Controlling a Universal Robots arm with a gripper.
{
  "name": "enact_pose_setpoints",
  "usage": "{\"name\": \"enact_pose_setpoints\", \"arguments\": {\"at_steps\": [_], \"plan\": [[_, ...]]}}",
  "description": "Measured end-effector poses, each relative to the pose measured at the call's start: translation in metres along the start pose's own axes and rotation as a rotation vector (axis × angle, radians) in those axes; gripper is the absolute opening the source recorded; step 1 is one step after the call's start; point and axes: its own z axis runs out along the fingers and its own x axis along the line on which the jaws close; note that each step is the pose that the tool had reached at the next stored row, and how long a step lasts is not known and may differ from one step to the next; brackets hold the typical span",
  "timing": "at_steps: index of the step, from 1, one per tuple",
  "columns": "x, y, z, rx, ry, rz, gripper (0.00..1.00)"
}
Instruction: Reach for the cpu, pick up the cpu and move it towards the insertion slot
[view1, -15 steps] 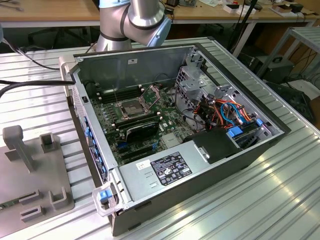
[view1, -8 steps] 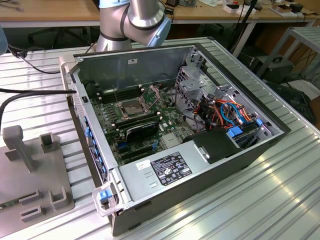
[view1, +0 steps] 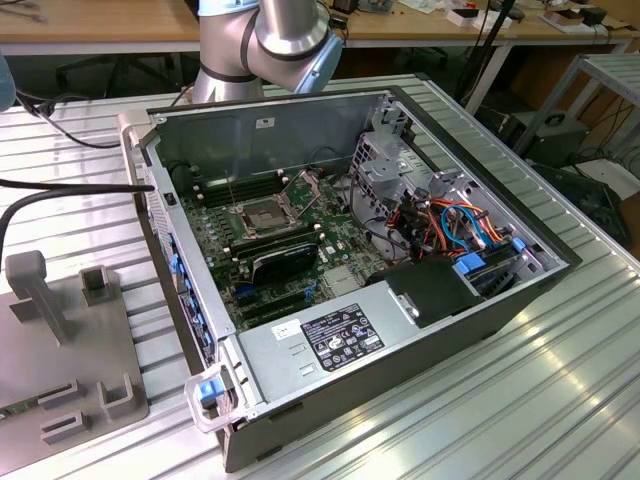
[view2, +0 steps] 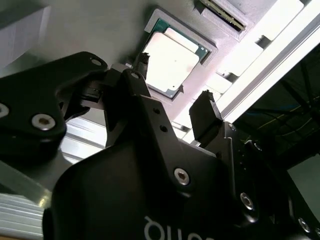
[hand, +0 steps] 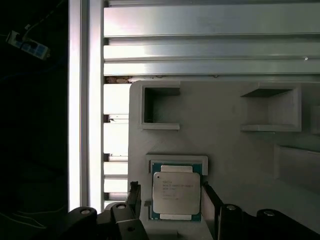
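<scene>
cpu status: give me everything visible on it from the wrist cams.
In the first wrist view the cpu is a thin square chip. It has a pale silver metallic lid with faint print, on a green board whose rim shows around it. It lies flat, seated in a raised-edge pocket of the grey fixture plate. The gripper hangs over it, open, with one finger on each side. No contact shows.

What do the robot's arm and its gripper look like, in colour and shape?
The arm is a round silver-grey tube with a pale blue joint cap. The gripper is matte black, built of angular links with silver bolts, two narrow dark fingers and white lettering on its body.
</scene>
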Motion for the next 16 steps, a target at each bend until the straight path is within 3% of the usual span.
{"name": "enact_pose_setpoints", "arguments": {"at_steps": [1, 12, 16], "plan": [[0.0, 0.0, 0.0004, -0.0001, -0.0001, 0.0, 0.67], [-0.0009, -0.0009, 0.0205, -0.0009, 0.0, 0.023, 0.67], [-0.0028, -0.0009, 0.0216, -0.001, -0.0001, 0.024, 0.67]]}}
